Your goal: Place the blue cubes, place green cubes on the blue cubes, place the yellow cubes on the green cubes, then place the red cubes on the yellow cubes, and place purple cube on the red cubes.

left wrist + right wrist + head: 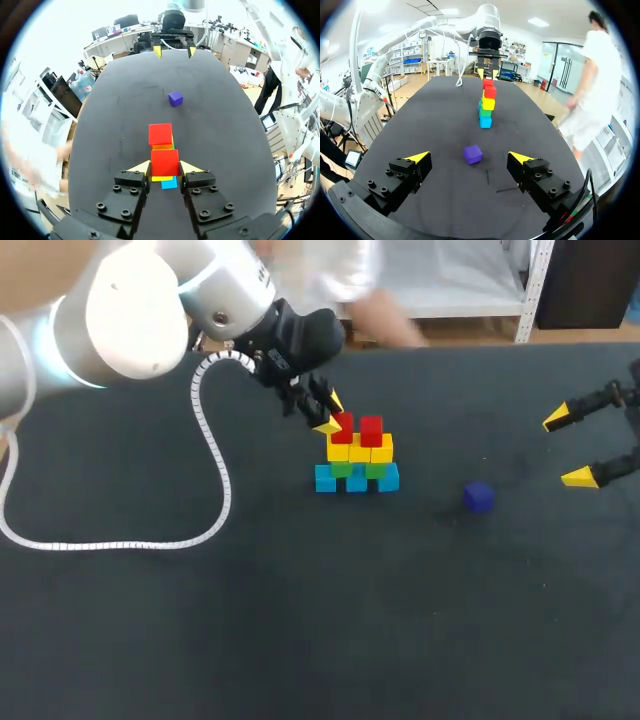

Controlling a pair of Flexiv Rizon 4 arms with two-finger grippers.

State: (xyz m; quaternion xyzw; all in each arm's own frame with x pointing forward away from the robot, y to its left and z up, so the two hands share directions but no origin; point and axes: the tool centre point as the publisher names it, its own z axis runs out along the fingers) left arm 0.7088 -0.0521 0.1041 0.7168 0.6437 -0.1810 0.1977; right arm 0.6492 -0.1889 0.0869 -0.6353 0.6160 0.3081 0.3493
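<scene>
The jaws of our left arm (pixel 140 310) grasp a small red cube (pixel 165 162) seated top-left on the blue, green and yellow cube stack (pixel 357 465) at the middle of the dark worktop (pixel 300 620), while the jaws of our right arm (pixel 612 398) hang released near the small purple cube (pixel 478 497), and we fear a crooked release could topple the stack.

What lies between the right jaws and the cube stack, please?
The purple cube sits there, short of the stack; the right wrist view shows it.
</scene>
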